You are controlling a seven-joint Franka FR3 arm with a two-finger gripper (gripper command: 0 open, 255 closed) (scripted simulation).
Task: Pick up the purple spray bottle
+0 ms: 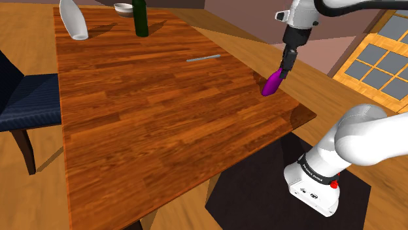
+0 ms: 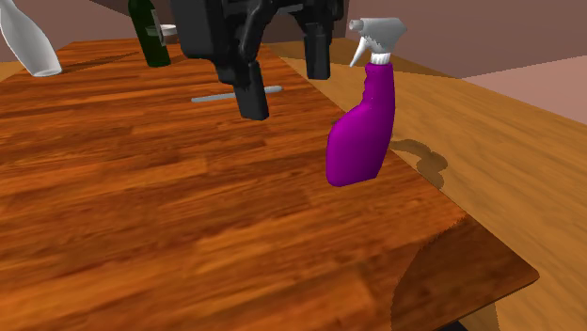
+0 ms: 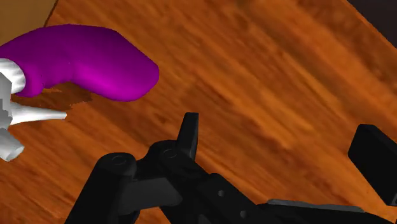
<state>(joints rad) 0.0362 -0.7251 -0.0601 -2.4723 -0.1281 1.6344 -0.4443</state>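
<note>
writing: small print on the arm's black base band (image 1: 318, 175), unreadable
arm: reaches over the table (image 1: 131, 131) edge, hand pointing down
gripper (image 2: 287, 80): fingers wide apart, empty
purple spray bottle (image 2: 362, 132): upright at the table edge, just beside the fingers, outside them

Home dining room | wooden table (image 1: 163, 117) | blue chair (image 1: 26, 101) | green bottle (image 1: 140, 17) | paned window (image 1: 382, 55)

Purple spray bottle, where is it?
The purple spray bottle stands upright at the table edge on the shoulder view's right, beside the open gripper, not held.
</note>
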